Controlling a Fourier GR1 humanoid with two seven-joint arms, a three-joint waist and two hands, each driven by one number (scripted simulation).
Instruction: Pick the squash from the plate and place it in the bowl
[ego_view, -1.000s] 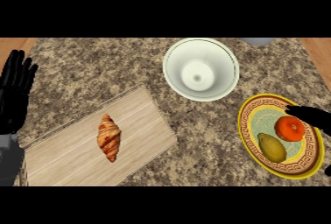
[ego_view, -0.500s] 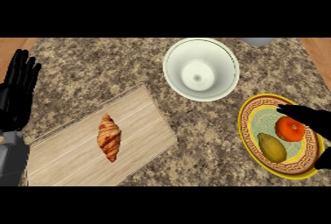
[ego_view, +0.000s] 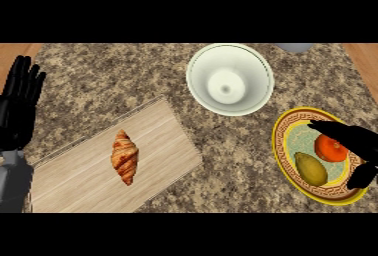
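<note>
Head view: the right hand (ego_view: 356, 139) hangs over the yellow plate (ego_view: 283, 131), fingers extended and thumb spread apart, holding nothing; its fingers cover part of an orange fruit (ego_view: 328, 150). Just beside that fruit the yellow-green squash (ego_view: 311, 169) lies on the plate. The white bowl (ego_view: 251, 61) stands near the plate. Further left, a croissant (ego_view: 124, 156) lies on a wooden cutting board (ego_view: 81, 175). The left hand (ego_view: 18, 102) rests open at the left edge.
</note>
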